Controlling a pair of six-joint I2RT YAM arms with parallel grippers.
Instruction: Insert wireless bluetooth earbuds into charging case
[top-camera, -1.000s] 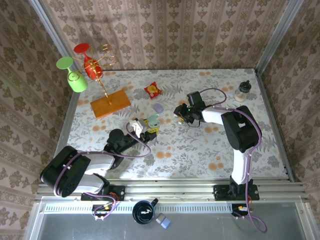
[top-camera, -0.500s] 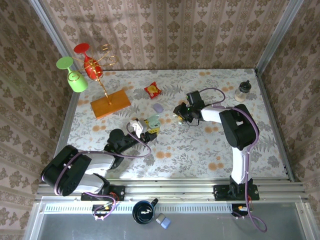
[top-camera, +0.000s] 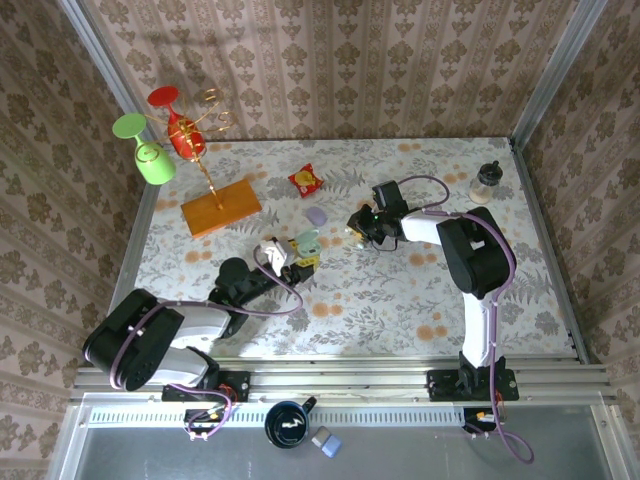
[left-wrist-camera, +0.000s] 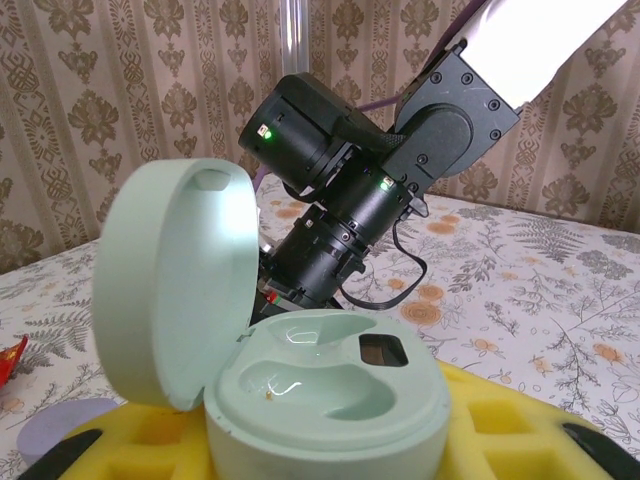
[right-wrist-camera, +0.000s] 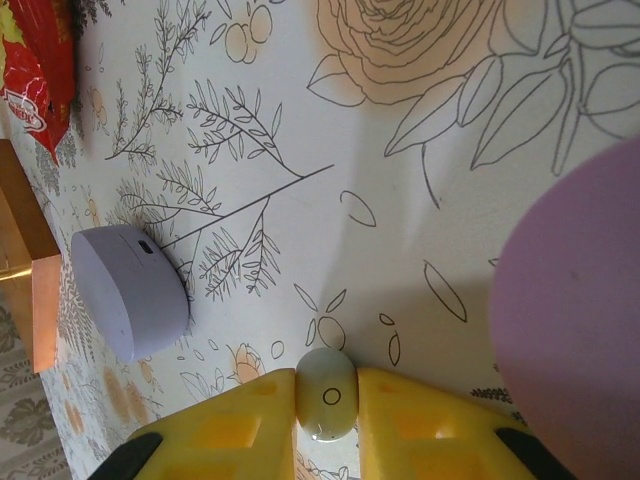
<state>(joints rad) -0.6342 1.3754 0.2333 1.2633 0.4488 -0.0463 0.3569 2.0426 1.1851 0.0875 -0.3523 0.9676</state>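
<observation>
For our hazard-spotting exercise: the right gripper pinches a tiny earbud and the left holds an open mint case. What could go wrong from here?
1. The smooth earbud sits at the tips of the right gripper, so it might squirt out when lifted.
2. The case in the left gripper has shaped wells beside a raised lid; a misaligned earbud may not seat.

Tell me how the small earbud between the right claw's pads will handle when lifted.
The earbud looks smooth, rounded and glossy, so it may squirt out from the yellow pads. Tiny, so probably very light. Released, its egg shape would likely roll.
</observation>
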